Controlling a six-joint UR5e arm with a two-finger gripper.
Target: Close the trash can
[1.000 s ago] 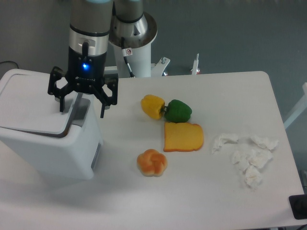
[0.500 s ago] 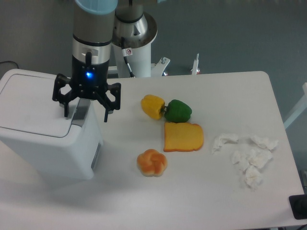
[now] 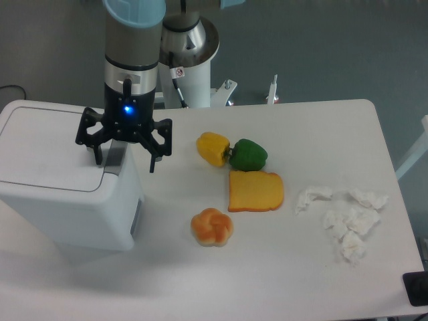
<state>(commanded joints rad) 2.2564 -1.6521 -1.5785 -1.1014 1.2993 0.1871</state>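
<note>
Starting nearest you, the bun (image 3: 212, 227) sits where it did a second ago, with the toast slice (image 3: 255, 191) just behind it and the crumpled tissues (image 3: 345, 219) off to your right. None of these have moved. Behind the toast, the yellow pepper (image 3: 213, 148) and green pepper (image 3: 249, 155) touch each other, also unchanged.

What you should notice has changed is at the left. The trash can (image 3: 67, 194) stands on the table's (image 3: 301, 281) left edge, and its lid (image 3: 50, 150) now lies flat and level on the body, where a second ago its near edge sat raised and tilted. With the lid down you cannot see inside the can.

Your gripper (image 3: 125, 155) has shifted slightly right and a little lower since then. It hangs over the can's right end, its fingers (image 3: 153, 159) spread wide apart and holding nothing, straddling the grey tab (image 3: 114, 155) at the lid's edge. One finger hangs past the can's right side, the other over the lid.
</note>
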